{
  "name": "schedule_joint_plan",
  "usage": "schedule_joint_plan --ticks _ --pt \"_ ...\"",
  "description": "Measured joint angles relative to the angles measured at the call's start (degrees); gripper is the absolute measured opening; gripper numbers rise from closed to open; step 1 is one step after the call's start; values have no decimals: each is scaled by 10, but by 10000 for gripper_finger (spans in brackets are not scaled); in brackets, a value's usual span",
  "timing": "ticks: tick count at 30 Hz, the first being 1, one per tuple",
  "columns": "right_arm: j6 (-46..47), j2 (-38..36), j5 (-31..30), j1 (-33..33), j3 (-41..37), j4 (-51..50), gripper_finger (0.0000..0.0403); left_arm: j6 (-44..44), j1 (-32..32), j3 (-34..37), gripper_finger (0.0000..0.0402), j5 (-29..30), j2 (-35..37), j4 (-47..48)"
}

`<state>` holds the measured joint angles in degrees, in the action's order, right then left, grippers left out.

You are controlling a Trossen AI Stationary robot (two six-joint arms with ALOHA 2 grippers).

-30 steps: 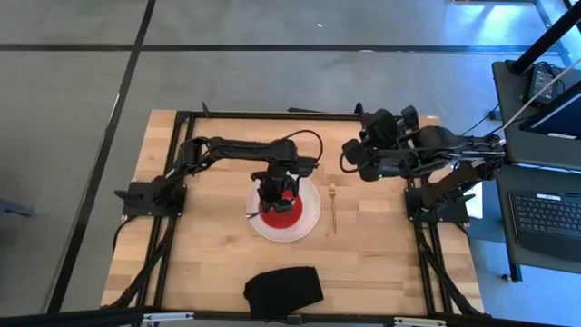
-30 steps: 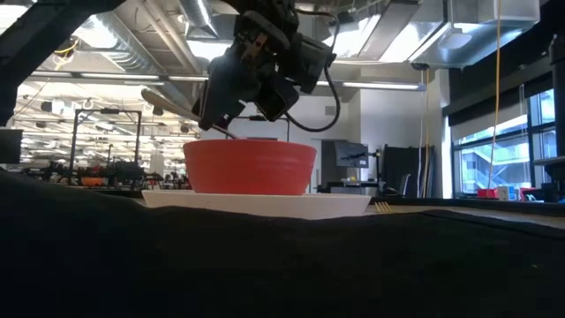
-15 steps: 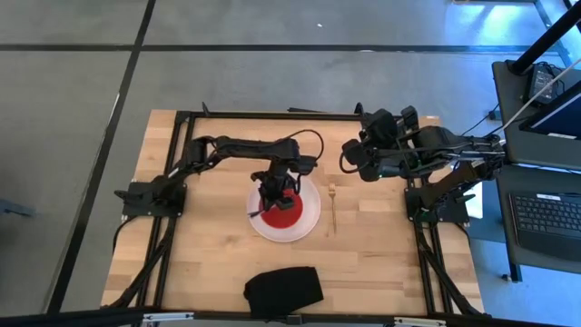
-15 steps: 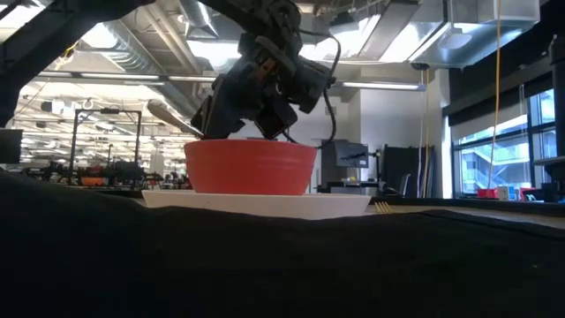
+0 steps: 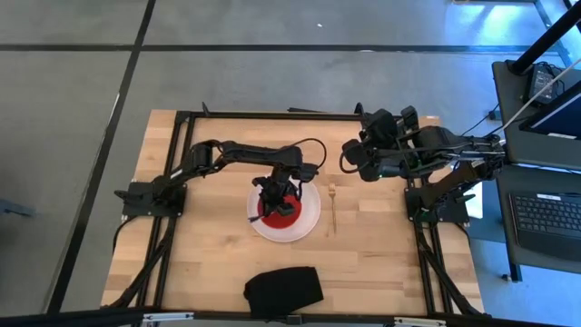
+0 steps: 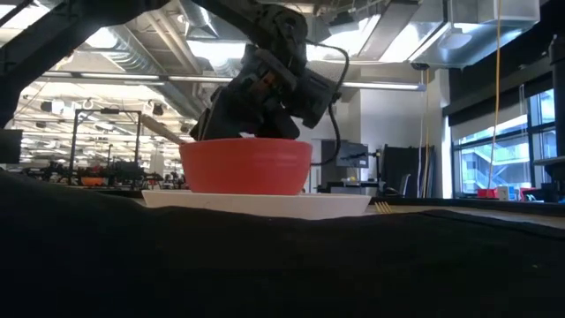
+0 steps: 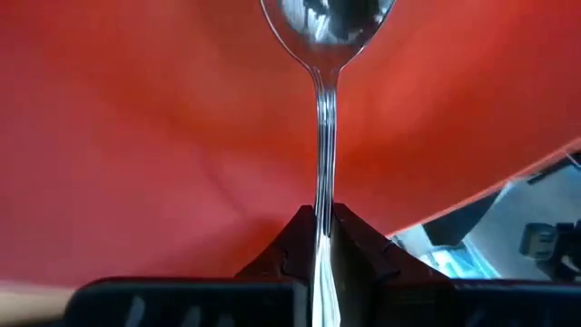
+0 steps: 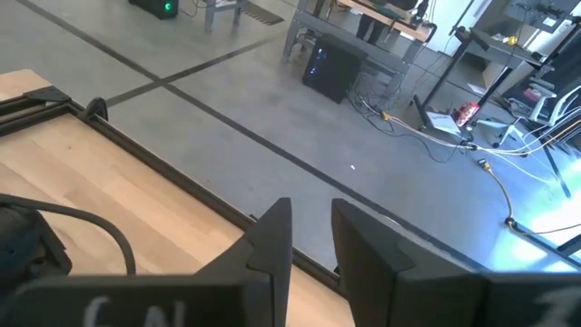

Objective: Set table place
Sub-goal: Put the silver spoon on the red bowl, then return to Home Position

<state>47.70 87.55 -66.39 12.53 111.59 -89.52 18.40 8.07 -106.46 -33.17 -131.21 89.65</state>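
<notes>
At the centre of the high view, the left pincer (image 5: pixel 275 194) is gripping the spoon (image 7: pixel 324 109) by its handle, fingers closed tight, and holding its head inside the red bowl (image 6: pixel 246 165) on the white plate (image 5: pixel 307 218). Releasing well probably means lowering until the head is resting, then opening gently. The fork (image 5: pixel 333 207) is lying just right of the plate on the worktop (image 5: pixel 381 263). The right pincer (image 8: pixel 309 238) is waiting slightly open at upper right.

Even, bright light floods the overhead view, shadows soft on the surface (image 5: pixel 209 245). Down low, ceiling lamps glare and the foreground sits black, silhouetted. Close in, the spoon (image 7: pixel 325 109) glints against the blurred red bowl (image 7: pixel 136 136).
</notes>
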Motion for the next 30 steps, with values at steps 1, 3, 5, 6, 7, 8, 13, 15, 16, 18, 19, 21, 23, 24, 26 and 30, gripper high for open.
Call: schedule_joint_plan --ticks 1,3,5,6,7,8,13,15,16,18,19,21,23,24,26,30 --pt "0 0 0 0 0 0 85 -5 0 1 19 -2 -2 5" --pt "0 0 0 0 0 0 85 -8 0 1 25 3 -3 1" --pt "0 0 0 0 0 0 85 -13 0 0 35 3 -5 -2" --pt "0 0 0 0 0 0 85 -19 0 0 40 3 -6 -4" --pt "0 0 1 0 0 0 85 -24 0 0 45 9 -5 -9" --pt "0 0 1 0 0 0 85 -28 1 0 50 10 -6 -11" --pt "0 0 3 0 0 0 85 -42 3 1 78 33 -6 -8" --pt "0 0 4 0 0 0 85 -42 5 -1 90 35 -5 -5" --pt "0 0 5 0 0 0 85 -42 6 -5 97 35 -5 -4" --pt "0 0 5 0 0 0 85 -46 6 -20 108 40 -5 4" --pt "0 0 5 0 0 0 85 -47 6 -31 113 44 -5 4" --pt "0 -1 5 0 0 0 85 -46 5 -58 122 49 -4 4" --pt "0 -2 5 0 0 0 85 -46 4 -91 128 51 -4 3" --pt "0 -2 5 0 0 0 85 -45 4 -109 131 51 -4 3" --pt "-3 -4 5 0 0 0 85 -39 3 -144 134 52 -4 4" --pt "-4 -16 6 2 0 -3 85 -35 4 -221 138 58 8 4"
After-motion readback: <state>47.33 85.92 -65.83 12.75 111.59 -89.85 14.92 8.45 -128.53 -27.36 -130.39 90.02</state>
